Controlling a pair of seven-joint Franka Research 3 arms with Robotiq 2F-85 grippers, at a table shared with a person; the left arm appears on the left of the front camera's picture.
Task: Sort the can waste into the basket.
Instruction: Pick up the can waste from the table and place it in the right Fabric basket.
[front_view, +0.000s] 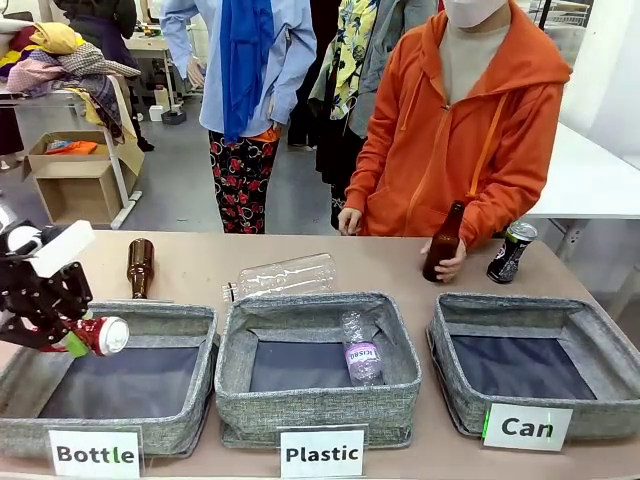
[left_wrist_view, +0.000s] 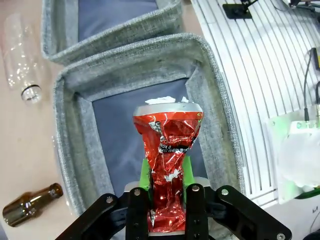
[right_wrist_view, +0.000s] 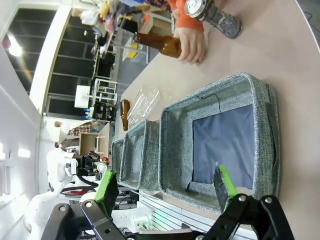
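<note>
Left claw (front_view: 78, 338): closed on the red crushed can (front_view: 102, 335); in the left wrist view the green pads (left_wrist_view: 145, 172) pressed both sides of the can's lower half.
Red crushed can position: held clear of the desk (front_view: 200, 260), above the left part of the basket labelled "Bottle" (front_view: 180, 430); silver end pointed away from the claw.
Right claw (right_wrist_view: 166, 185): open, nothing between its fingers, held clear of the basket labelled "Can" (right_wrist_view: 175, 145).
Black can (front_view: 511, 252): on the desk beyond the "Can" basket's far wall, leaning slightly, silver top up, just beside the person's hand (front_view: 450, 262).
"Can" basket contents: dark lining visible, no can inside.
Person's hand: wrapped round the base of an upright brown glass bottle (front_view: 443, 243) on the desk.
Basket labelled "Plastic" (front_view: 390, 405): middle of the row, one clear plastic bottle (front_view: 360, 350) inside against the right wall.
Second clear plastic bottle (front_view: 285, 275): lying on the desk behind the "Plastic" basket.
Second brown glass bottle (front_view: 139, 266): lying on the desk behind the "Bottle" basket.
</note>
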